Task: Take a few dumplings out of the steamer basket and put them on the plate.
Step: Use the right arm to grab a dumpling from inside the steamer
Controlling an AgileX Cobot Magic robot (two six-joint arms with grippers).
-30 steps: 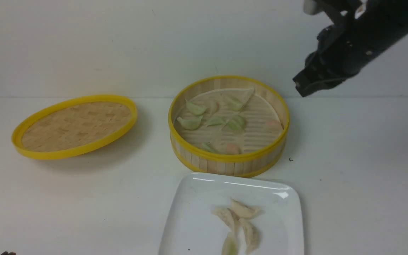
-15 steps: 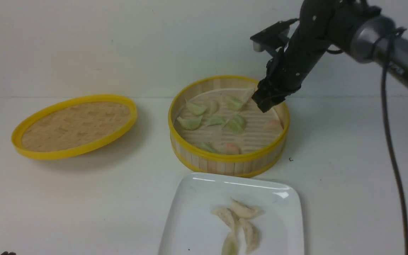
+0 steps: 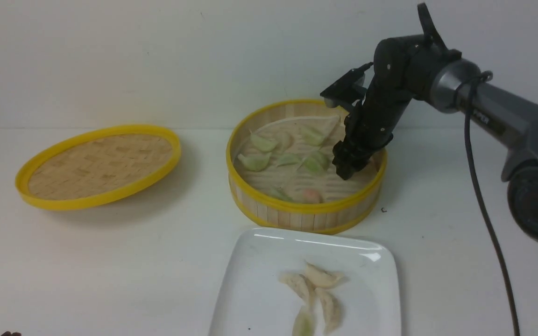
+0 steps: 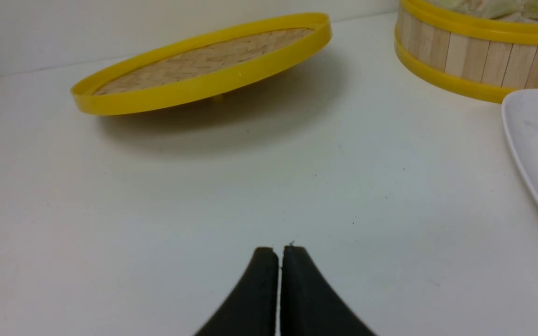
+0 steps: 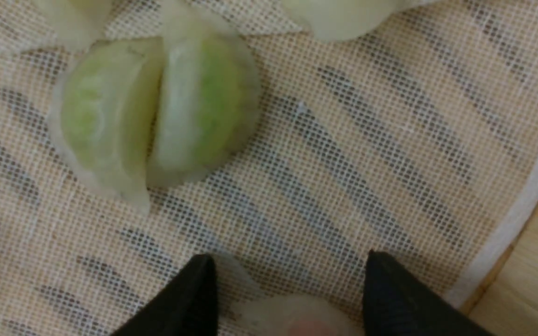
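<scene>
— Moved since half a second ago?
— Right gripper (image 3: 346, 171): dropped from the far rim into the steamer basket (image 3: 297, 215), right side. The basket itself sits a shade further right. Fingers are apart, straddling a pale pinkish dumpling (image 5: 297, 319) on the mesh liner (image 5: 343, 163), not closed on it.
— Stock, near to far?
— Left gripper (image 4: 280, 254): low by the white table (image 3: 110, 270), fingers pressed together, empty.
White plate (image 3: 250, 266), nearest edge: four dumplings (image 3: 318, 291) clustered right of centre. Three have long axes running roughly near-to-far; one lies slantwise at the far end.
Basket, just beyond the plate: green dumplings (image 3: 253, 162) scattered on the floor. One pair (image 5: 157, 107) lies side by side, flat edges touching.
Woven lid (image 3: 96, 163): well left, tilted.
Plain pale wall (image 3: 157, 56) behind.
</scene>
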